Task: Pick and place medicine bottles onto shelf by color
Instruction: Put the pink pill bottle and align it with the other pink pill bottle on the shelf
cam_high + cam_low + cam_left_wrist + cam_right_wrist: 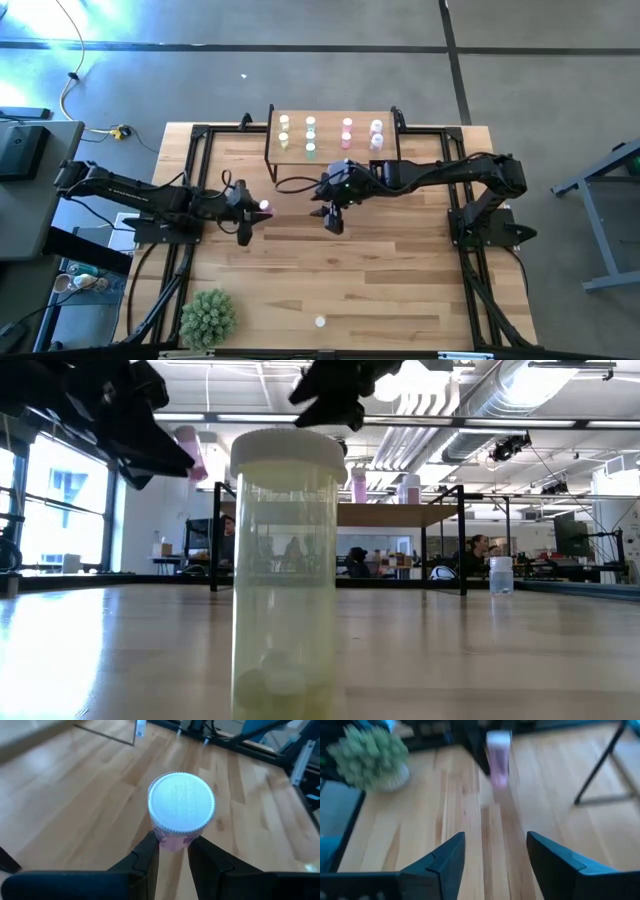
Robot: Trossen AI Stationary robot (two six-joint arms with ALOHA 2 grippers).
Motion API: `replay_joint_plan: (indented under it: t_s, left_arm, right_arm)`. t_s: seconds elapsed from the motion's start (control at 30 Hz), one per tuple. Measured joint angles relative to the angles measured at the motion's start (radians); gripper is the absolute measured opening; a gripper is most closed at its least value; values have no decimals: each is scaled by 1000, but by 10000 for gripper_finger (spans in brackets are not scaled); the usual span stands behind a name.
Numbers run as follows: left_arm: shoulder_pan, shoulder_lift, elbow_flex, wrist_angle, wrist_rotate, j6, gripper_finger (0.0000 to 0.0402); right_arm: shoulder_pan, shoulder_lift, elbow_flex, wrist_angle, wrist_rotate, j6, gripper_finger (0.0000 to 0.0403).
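My left gripper [255,212] is at the table's middle left, shut on a pink medicine bottle [181,805] with a white cap, which also shows in the low view as a pink bottle [190,455]. My right gripper [333,220] hangs open above mid-table, just right of that bottle, with nothing between its fingers [451,855]. The shelf [335,150] stands at the far edge on thin black legs. Yellow [284,130], green [310,135], pink [347,132] and pale [376,135] bottles stand on it in columns. One pale bottle [320,322] stands on its base near the front edge. My left gripper pinches the pink bottle's body [172,842] just below the cap, between its two fingers [149,855]. The fingers come from the table's left, slanting a little downward. The bottle stands roughly upright in the hold, cap up, lifted clear of the table.
A spiky green potted plant [208,318] sits at the near left corner. The pale bottle [285,570] near the front edge fills the middle of the low view. Black frame rails [195,180] run along both table sides. Bare planks lie between the grippers and the front edge.
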Motion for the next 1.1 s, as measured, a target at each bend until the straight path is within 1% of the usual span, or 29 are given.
replay_joint_plan:
  t_s: [0.07,0.2,0.33,0.57,0.73,0.9,1.0,1.07,1.1]
  left_arm:
    - [-4,26,24,0,-25,35,83]
    - [-5,104,88,0,-32,110,83]
    - [-5,180,144,0,-55,160,83]
    - [-5,315,231,-5,-70,172,83]
    - [-5,411,287,-7,-70,172,83]
    - [-5,499,345,-7,-70,172,83]
    - [-5,540,377,-6,-70,172,83]
    - [-5,561,393,-6,-70,172,83]
    - [-5,570,399,-8,-69,172,83]
  right_arm:
    - [0,0,0,71,0,-11,208]
    - [-8,0,0,216,0,-39,213]
    - [-31,0,0,280,-36,-57,213]
    - [-32,17,1,290,-90,-105,213]
    - [-15,46,1,255,-90,-107,213]
    - [9,74,1,217,-85,-107,213]
    - [20,78,1,184,-54,-110,213]
    - [26,77,1,165,-18,-136,213]
    - [28,77,1,152,-17,-149,213]
